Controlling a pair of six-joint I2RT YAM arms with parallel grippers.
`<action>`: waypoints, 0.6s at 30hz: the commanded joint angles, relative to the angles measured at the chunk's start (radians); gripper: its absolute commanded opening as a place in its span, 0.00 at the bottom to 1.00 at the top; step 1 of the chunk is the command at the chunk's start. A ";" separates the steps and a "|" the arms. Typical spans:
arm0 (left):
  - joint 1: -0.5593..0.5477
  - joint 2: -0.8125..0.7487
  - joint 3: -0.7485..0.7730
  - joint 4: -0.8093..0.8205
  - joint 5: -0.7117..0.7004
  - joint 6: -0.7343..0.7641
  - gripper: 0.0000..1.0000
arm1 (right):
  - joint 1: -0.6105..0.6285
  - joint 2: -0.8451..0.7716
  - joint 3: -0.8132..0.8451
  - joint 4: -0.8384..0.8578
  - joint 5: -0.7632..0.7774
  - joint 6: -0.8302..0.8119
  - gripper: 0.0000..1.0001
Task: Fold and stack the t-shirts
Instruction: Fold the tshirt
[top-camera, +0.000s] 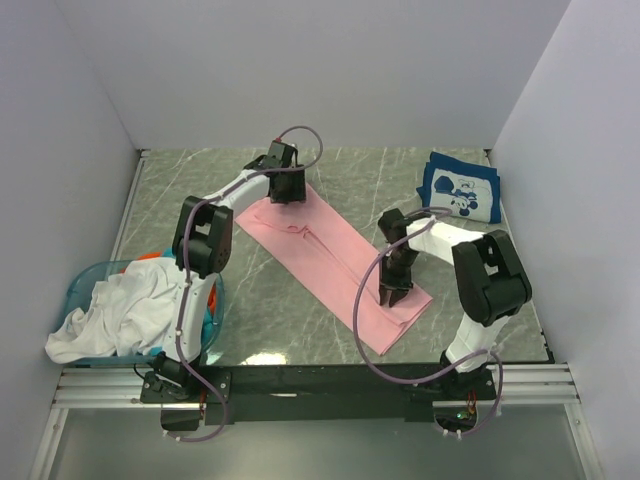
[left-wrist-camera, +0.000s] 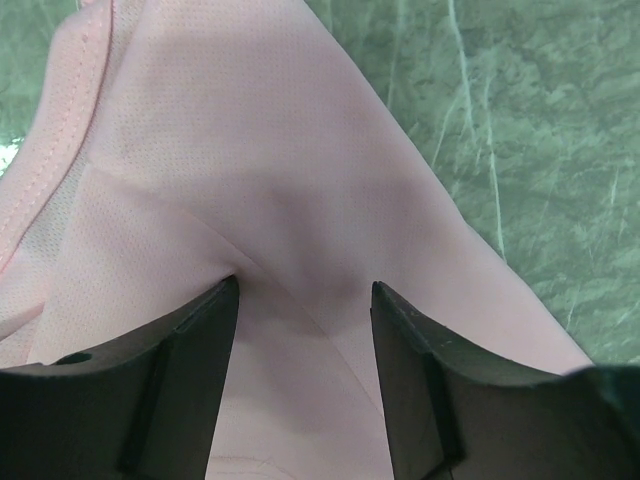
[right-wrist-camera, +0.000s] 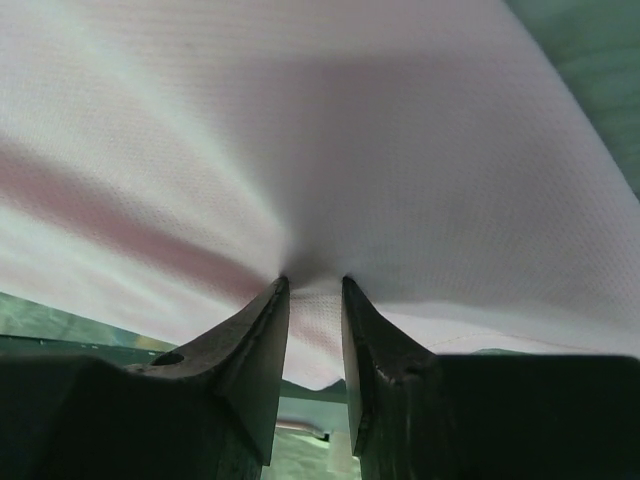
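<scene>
Right gripper (top-camera: 392, 298) sits partly open on the near end of the pink t-shirt (top-camera: 320, 245); left gripper (top-camera: 290, 197), jaws apparently released, straddles its far end.

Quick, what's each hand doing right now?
Left hand: open, at the far end of the pink t-shirt.
Right hand: partly open, at the pink t-shirt's near end.

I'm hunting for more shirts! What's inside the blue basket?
A crumpled white cloth fills the translucent blue round basket and spills over its near rim. A scrap of orange cloth peeks out at the far edge. Whatever lies under the white heap is covered.
</scene>
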 joint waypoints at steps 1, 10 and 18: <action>0.012 -0.016 0.026 0.041 0.050 0.046 0.62 | 0.045 0.023 0.000 0.003 0.003 0.026 0.35; 0.014 -0.254 -0.011 0.053 0.012 -0.032 0.64 | 0.048 -0.090 0.069 -0.137 0.150 -0.006 0.36; 0.014 -0.342 -0.184 0.041 0.086 -0.120 0.64 | 0.048 -0.138 -0.038 -0.103 0.153 0.051 0.36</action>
